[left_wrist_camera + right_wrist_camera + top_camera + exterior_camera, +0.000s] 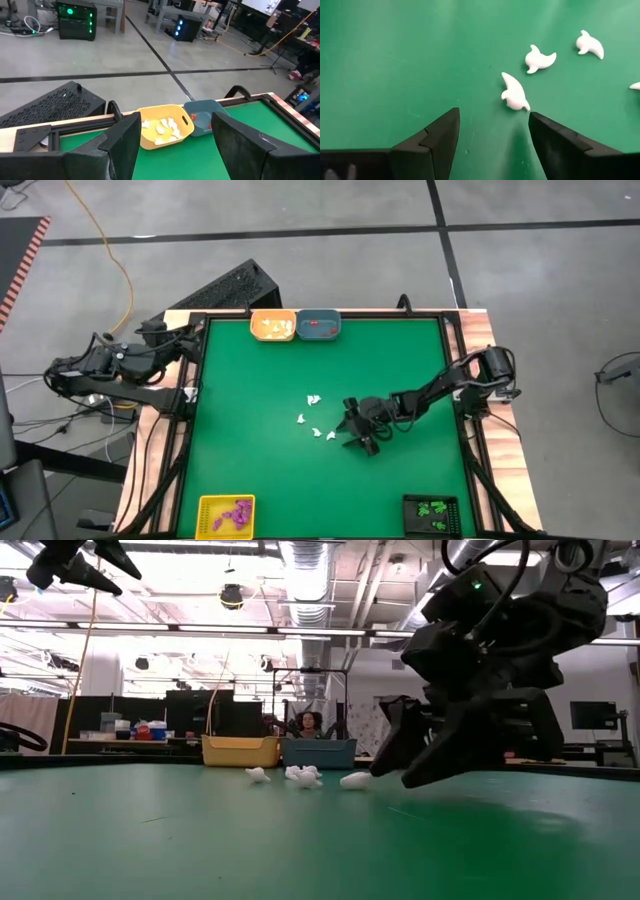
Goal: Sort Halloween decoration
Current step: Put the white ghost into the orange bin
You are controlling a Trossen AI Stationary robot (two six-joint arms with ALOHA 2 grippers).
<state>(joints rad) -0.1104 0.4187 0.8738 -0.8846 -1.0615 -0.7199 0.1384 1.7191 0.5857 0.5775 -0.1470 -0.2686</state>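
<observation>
white trinkets [515,93], green table [260,400]

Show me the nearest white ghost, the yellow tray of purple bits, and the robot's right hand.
nearest white ghost [514,93], right wrist view, its body.
yellow tray [208,503], high view, its rim.
right hand [352,431], high view, between its open fingertips.

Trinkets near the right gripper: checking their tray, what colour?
White trinkets, clearest in the right wrist view.

Ghost trinkets [314,418] lie mid-table; right gripper [357,432] just at their three o'clock, two trays [296,326] at twelve.
</observation>
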